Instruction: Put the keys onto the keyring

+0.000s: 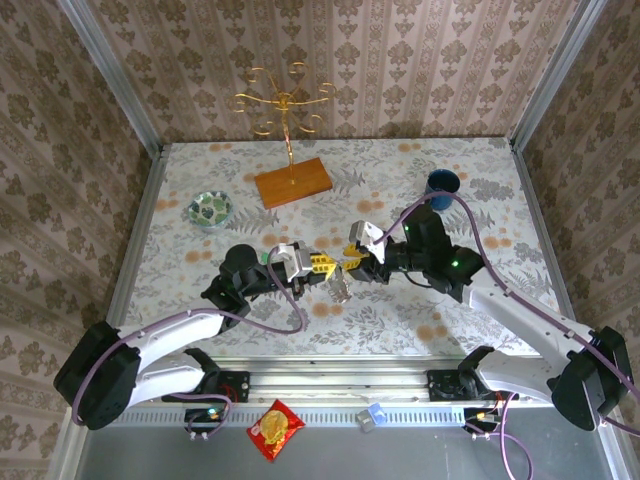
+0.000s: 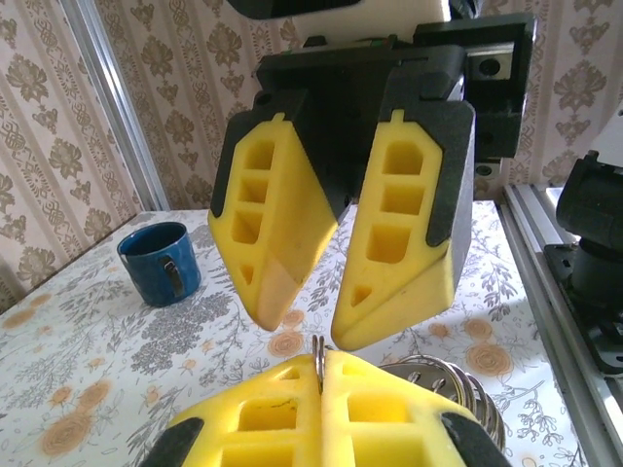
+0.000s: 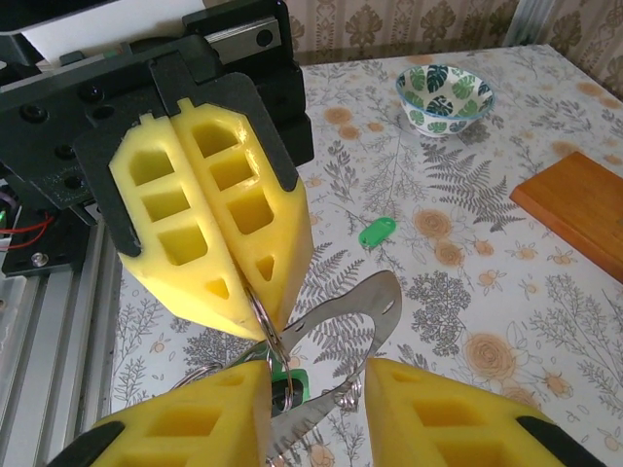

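No writing, number or brand can be read anywhere. The red snack packet (image 1: 275,429), lying past the near edge of the table (image 1: 450,330), has a pale printed patch on its face, but the print is too small to make out. The small white and blue piece (image 1: 373,417) just to its right shows no legible marks.

The floral-patterned tabletop (image 1: 400,330) carries a small green-and-white leaf-patterned bowl (image 1: 210,209) near its left edge, an oblong brown wooden board (image 1: 292,182) by the far edge, a dark blue cup (image 1: 442,183) toward the far right corner, and a tiny green-headed plastic key (image 3: 377,232) near the middle.
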Motion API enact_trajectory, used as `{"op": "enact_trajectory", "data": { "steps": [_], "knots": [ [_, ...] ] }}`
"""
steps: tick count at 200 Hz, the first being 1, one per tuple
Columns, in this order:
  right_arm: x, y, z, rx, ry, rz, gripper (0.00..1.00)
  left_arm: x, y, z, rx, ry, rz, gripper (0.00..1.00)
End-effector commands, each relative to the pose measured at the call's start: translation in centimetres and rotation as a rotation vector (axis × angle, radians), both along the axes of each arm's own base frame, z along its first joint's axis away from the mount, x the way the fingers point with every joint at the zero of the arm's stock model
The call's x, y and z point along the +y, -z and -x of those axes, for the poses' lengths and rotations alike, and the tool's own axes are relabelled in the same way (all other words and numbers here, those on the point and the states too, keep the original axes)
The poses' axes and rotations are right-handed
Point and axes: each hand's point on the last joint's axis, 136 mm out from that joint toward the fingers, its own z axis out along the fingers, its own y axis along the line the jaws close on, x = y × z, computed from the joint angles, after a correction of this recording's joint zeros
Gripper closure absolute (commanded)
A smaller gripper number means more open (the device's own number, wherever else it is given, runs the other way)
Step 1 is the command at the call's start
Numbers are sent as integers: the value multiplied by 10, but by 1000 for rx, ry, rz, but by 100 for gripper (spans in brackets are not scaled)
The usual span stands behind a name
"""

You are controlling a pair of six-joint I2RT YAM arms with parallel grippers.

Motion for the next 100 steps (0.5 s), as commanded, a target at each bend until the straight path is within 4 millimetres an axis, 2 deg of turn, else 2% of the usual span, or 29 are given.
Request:
{"op": "enact_trajectory", "data": {
  "steps": [1,27,66,100],
  "knots": [
    [6,-10,3,-20,-53,-36,69,-1,-16,6,-19,38,56,100],
    [10,-10,8,-3,-90,-49,70,-1,-17,7,-18,39,64,100],
    [15,-13,7,1,-109,-65,76,-1,-21,8,-18,46,80,100],
    [19,-19,4,-13,-118,-89,78,-2,-19,7,-3,51,89,100]
  ]
}}
